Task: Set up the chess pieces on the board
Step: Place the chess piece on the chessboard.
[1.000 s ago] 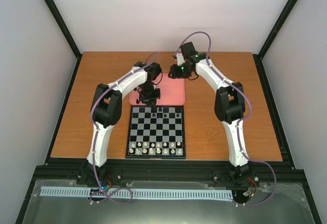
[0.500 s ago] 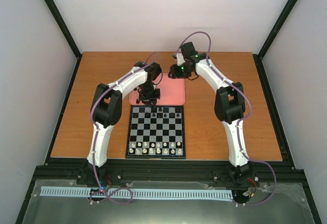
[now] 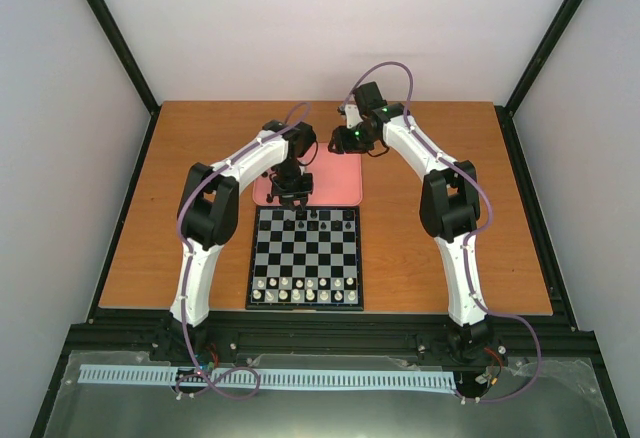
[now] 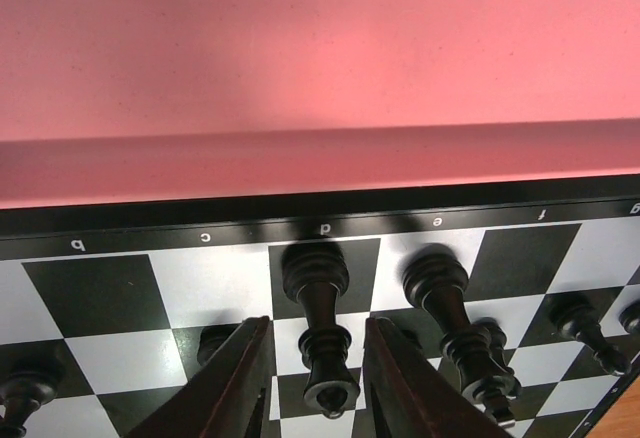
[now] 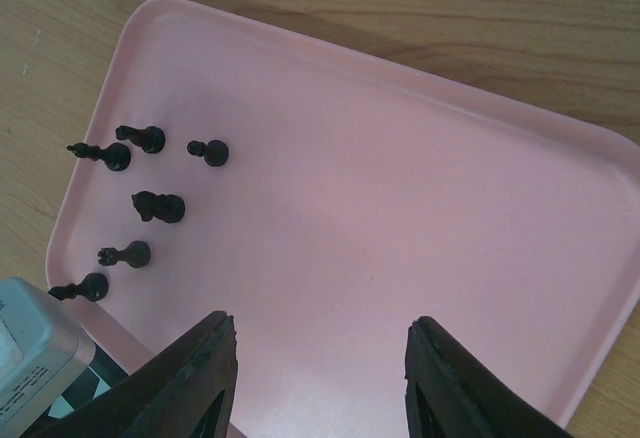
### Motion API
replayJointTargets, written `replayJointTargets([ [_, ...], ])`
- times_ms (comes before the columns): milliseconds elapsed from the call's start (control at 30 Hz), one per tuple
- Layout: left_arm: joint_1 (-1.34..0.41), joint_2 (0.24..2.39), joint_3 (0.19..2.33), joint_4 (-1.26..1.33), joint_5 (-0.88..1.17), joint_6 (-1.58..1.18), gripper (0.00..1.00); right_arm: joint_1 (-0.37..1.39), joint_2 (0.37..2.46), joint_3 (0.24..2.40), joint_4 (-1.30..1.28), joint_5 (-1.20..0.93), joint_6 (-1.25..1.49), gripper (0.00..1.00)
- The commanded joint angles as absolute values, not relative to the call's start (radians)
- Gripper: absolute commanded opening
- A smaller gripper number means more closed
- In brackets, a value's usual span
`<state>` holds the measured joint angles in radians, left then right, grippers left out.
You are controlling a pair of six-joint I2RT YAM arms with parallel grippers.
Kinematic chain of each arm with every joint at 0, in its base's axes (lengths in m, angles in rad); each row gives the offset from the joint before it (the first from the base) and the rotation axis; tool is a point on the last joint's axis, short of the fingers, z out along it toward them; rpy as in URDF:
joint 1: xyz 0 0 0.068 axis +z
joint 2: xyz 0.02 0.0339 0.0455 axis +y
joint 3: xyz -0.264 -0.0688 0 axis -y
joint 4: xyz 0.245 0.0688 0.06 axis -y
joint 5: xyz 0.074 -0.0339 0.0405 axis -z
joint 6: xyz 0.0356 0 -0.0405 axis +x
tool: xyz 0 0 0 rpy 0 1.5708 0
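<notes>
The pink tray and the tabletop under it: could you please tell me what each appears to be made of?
The pink tray looks like moulded plastic, matte and faintly speckled, with a rounded raised rim. The tabletop shows brown grain lines, so wood or a wood-look laminate; the views cannot settle which.

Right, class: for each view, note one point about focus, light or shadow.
Top external: even light, chess pieces too tiny to resolve. Left wrist: tray wall in shadow, left end effector soft. Right wrist: tray pieces crisp, right end effector slightly soft.
</notes>
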<state>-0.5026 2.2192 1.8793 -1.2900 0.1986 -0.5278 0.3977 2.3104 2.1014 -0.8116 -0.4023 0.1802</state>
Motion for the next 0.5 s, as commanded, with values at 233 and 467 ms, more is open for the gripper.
replayJointTargets([
  [233,-0.506,2.189,1.935,-1.301,0.186,-0.513,0.36,0.389,2.325,2.121,-0.799,-0.422,0.174,0.47],
  [467,-0.504,2.18,2.025,-1.366,0.11,-0.496,0.5,0.388,2.322,2.124,-0.798,-0.428,0.176,0.47],
])
